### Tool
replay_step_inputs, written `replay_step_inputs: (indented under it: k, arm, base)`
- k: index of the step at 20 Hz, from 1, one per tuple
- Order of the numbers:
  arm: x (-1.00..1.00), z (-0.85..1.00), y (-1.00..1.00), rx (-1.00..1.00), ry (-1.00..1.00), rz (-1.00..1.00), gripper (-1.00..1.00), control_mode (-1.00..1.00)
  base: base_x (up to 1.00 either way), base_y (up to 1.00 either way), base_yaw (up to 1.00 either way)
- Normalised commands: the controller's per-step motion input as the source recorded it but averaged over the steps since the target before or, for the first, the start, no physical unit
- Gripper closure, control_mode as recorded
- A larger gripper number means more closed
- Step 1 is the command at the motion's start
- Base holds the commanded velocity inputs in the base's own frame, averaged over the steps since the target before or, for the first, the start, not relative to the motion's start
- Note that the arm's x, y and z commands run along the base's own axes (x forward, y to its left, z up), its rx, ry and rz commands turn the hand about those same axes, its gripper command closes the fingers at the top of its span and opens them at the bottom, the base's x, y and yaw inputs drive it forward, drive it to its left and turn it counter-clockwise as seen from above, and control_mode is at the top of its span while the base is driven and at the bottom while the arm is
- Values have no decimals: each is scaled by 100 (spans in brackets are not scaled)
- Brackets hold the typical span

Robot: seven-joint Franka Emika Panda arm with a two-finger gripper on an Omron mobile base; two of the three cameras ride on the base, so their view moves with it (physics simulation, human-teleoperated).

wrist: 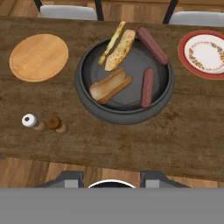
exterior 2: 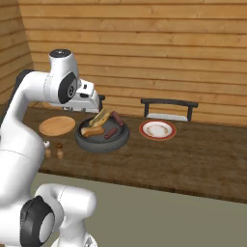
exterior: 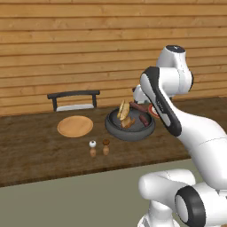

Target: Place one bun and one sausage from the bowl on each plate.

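Hand view: sausage [wrist: 147,87] upright lengthwise

Open air above dark grey round bowl [wrist: 125,114]. Bare wooden table [wrist: 144,144] on its near side. Two small shakers [wrist: 43,123], near-left, stand just beside light tan wooden plate [wrist: 38,57].

**Right base view: bowl loaded, both plates bare**

The dark grey bowl [exterior 2: 102,137] sits on the wooden table [exterior 2: 193,159] between the plain wooden plate [exterior 2: 57,126] and the red-rimmed plate [exterior 2: 157,129]. Inside it lie two buns: one bun [exterior 2: 92,130] flat near the front, the other bun [exterior 2: 101,116] propped against the rear rim. One sausage [exterior 2: 111,133] lies on the bowl floor; the second sausage [exterior 2: 117,118] rests at the rim. The arm's hand [exterior 2: 87,100] hangs above the bowl's rear left edge; its fingers are apparently hidden. Two small shakers [exterior 2: 53,150] stand near the front table edge. A chair [exterior 2: 168,109] stands behind the red-rimmed plate.
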Motion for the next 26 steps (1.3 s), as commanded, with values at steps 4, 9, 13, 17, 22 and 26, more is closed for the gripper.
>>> replay_step_inputs:
  k: [4,9,13,17,22,26]
  arm:
    - [0,-5,0,0,6,0,-100,-100]
    - [29,-23,3,0,1,-1,-100,-100]
    - [64,-63,34,3,0,-7,-100,-100]
    - [84,-91,44,2,23,-8,-100,-100]
    - [68,-80,16,0,37,-1,-100,-100]
    - [68,-68,0,8,2,-4,-100,-100]
  base:
    - [0,0,0]
    - [0,0,0]
    - [0,0,0]
    - [0,0,0]
    - [0,0,0]
    - [0,0,0]
